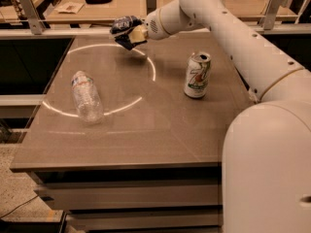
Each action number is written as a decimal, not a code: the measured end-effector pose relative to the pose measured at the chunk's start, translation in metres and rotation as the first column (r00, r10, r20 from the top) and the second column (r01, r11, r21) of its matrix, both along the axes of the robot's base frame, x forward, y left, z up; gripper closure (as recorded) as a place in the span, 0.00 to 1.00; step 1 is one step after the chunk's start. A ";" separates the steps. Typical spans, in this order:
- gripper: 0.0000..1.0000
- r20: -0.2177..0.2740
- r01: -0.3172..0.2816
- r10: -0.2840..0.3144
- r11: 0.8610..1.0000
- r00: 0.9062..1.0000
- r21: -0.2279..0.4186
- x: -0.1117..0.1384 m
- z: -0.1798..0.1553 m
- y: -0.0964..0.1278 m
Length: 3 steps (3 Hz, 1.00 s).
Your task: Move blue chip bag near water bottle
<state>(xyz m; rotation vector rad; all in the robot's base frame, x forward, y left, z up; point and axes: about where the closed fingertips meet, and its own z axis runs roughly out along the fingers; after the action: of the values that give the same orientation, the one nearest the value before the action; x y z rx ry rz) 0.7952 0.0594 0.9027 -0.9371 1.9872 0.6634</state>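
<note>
The gripper (132,34) is pinching the blue chip bag (122,25) above the desk's (160,130) far side, probably needing transport toward the lying water bottle (86,96).

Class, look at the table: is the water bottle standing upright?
No, the water bottle lies on its side on the table, while the gripper holds the blue chip bag near the far edge.

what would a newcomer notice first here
The big white arm reaching in from the right, its gripper clutching a blue chip bag just above the far edge of the table. Next, the water bottle lying on its side at left, and a soda can standing upright at right.
</note>
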 end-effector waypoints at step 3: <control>1.00 -0.043 -0.183 0.183 0.983 0.982 0.003 -0.109 0.040 -0.012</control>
<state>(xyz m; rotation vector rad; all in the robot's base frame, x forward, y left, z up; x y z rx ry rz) 0.6862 0.0478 0.9423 -1.1239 1.9542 0.7903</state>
